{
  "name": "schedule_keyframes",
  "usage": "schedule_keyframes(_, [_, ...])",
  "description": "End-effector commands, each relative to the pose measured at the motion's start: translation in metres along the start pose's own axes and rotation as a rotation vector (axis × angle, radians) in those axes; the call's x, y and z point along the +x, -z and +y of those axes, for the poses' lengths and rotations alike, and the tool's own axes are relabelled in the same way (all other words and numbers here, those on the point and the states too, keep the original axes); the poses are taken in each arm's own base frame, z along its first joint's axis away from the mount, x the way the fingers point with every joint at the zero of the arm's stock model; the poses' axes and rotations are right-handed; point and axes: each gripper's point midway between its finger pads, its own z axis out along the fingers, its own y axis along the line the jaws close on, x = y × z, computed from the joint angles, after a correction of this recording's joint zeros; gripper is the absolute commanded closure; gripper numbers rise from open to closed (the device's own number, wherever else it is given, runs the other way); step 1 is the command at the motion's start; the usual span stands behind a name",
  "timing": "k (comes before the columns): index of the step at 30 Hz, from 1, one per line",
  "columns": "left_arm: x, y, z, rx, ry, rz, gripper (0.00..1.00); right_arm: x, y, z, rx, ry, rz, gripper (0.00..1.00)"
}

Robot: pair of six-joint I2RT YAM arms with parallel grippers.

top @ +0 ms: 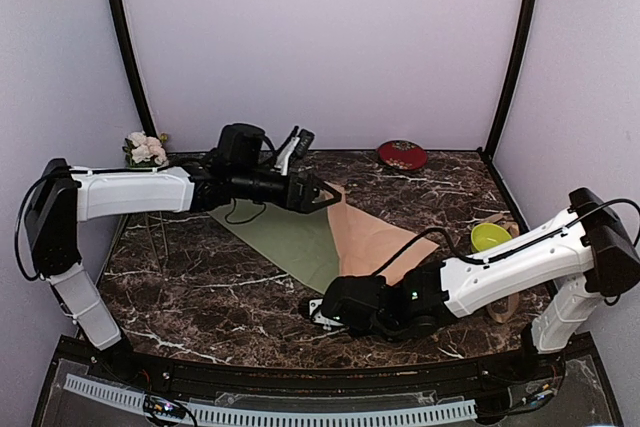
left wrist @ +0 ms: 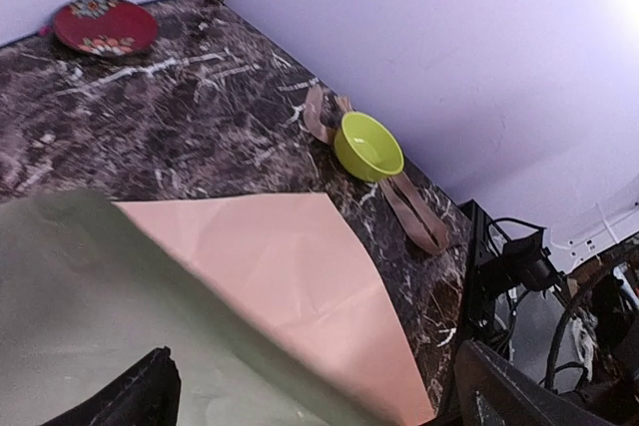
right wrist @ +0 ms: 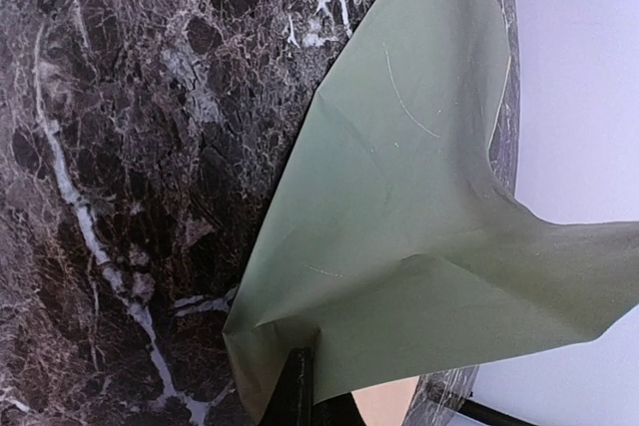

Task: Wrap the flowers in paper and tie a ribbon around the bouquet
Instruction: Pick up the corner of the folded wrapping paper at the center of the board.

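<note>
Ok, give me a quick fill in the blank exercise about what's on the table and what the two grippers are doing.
1. The left gripper hovers over the paper with its jaws ____.
2. The right gripper is shut on a corner of the ____.
3. The ribbon lies by the lime-green ____.
Missing words: open; paper; bowl.

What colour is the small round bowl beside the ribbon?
Lime green. The small round bowl shows best in the left wrist view.
</note>
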Motion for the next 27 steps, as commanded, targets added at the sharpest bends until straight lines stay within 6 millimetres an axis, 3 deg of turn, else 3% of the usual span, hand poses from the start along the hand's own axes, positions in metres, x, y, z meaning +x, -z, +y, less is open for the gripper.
schedule_keyframes(1, [0.004,-0.026,-0.038,0.031,-0.069,0.078,0.01,-0.014,0.002,-0.002,0.007,-0.005,-0.031,1.00])
schedule_keyframes(5, [-0.003,-0.031,-0.030,-0.056,-0.049,0.076,0.01,-0.013,0.003,-0.003,0.019,-0.002,-0.029,1.00])
schedule_keyframes(11, [0.022,-0.041,-0.016,-0.113,-0.031,0.137,0.02,-0.012,0.003,-0.003,0.027,0.004,-0.030,1.00])
schedule_keyframes(16, [0.026,-0.047,-0.012,-0.138,-0.042,0.148,0.16,-0.013,0.003,-0.004,0.032,0.006,-0.027,1.00])
schedule_keyframes(18, [0.022,-0.048,-0.011,-0.150,-0.055,0.141,0.31,-0.012,0.002,-0.005,0.033,0.005,-0.024,1.00])
schedule_keyframes(20, [0.021,-0.047,-0.012,-0.153,-0.062,0.138,0.79,-0.011,0.003,-0.006,0.034,-0.001,-0.022,1.00])
schedule_keyframes(21, [0.020,-0.045,-0.013,-0.151,-0.067,0.133,0.95,-0.010,0.004,-0.006,0.031,-0.010,-0.021,1.00])
schedule_keyframes(23, [0.019,-0.041,-0.017,-0.147,-0.094,0.123,1.00,-0.009,0.006,-0.012,0.045,-0.047,-0.012,0.99])
schedule_keyframes(25, [0.020,-0.035,-0.018,-0.160,-0.134,0.118,1.00,-0.008,0.014,-0.027,0.067,-0.123,-0.023,0.72])
schedule_keyframes(27, [0.021,-0.028,-0.020,-0.172,-0.168,0.108,1.00,-0.013,0.034,-0.049,0.080,-0.229,-0.096,0.42])
